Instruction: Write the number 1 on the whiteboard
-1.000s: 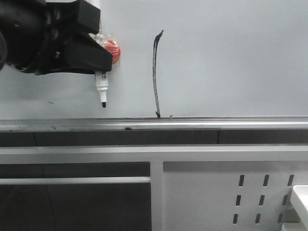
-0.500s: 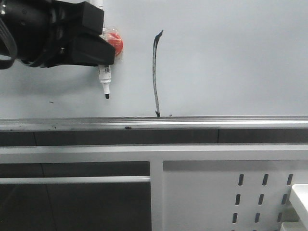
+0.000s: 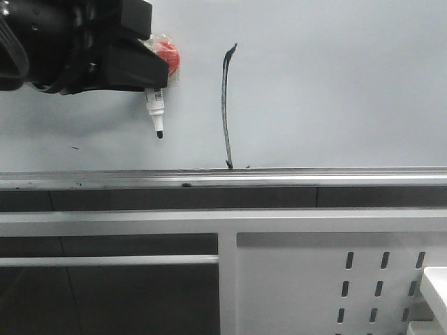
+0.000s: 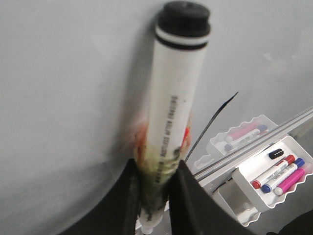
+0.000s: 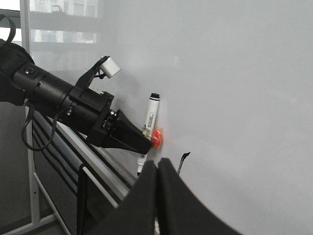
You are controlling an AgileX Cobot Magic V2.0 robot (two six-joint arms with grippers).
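The whiteboard (image 3: 335,91) fills the upper front view, with a silver strip (image 3: 279,179) along its lower edge. The number 1 (image 3: 225,105) is a thin dark stroke with a small hook at its top, reaching down to the strip. It also shows in the left wrist view (image 4: 210,125) and the right wrist view (image 5: 182,161). My left gripper (image 3: 143,66) is shut on a white black-tipped marker (image 3: 156,110), held tip down left of the stroke, off the line. In the left wrist view the marker (image 4: 173,98) sits between the black fingers (image 4: 129,196). My right gripper (image 5: 157,169) is shut and empty.
A white metal panel with slotted holes (image 3: 335,279) stands below the board. A white tray (image 4: 274,169) with several coloured markers sits low to the side. A red blob (image 3: 167,57) shows on the marker held by the left gripper.
My left gripper has risen a little and shifted slightly right with the marker; the tip is higher above the strip. The stroke is unchanged.
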